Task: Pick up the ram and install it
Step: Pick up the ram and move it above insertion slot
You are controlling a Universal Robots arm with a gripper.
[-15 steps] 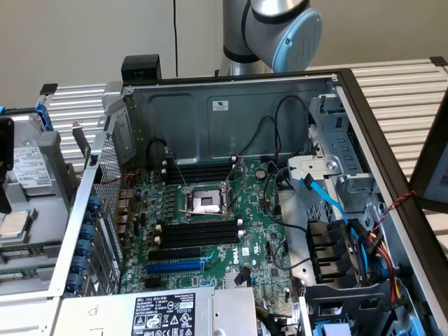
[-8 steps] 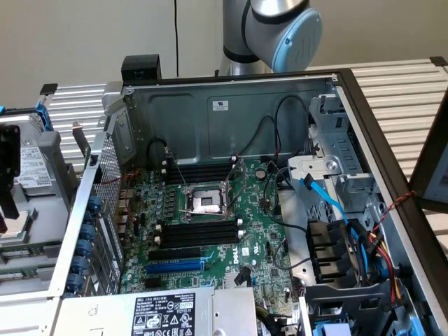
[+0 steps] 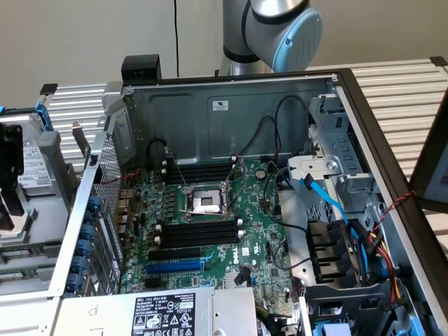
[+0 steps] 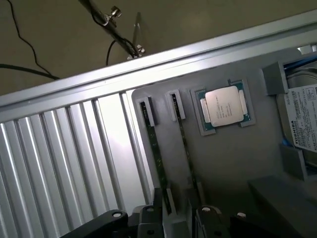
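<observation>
With the jaws apart above the near end of the ram (image 4: pixel 184 144), standing on edge in the grey holder (image 4: pixel 223 163) on the table (image 4: pixel 59 163), a skewed closing could cock it or snag the neighbouring stick (image 4: pixel 154 148).

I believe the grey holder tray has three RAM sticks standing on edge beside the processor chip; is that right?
Not quite: there are two, not three. The wrist view shows one RAM stick and a second RAM stick standing on edge in the grey holder tray beside the processor chip.
</observation>
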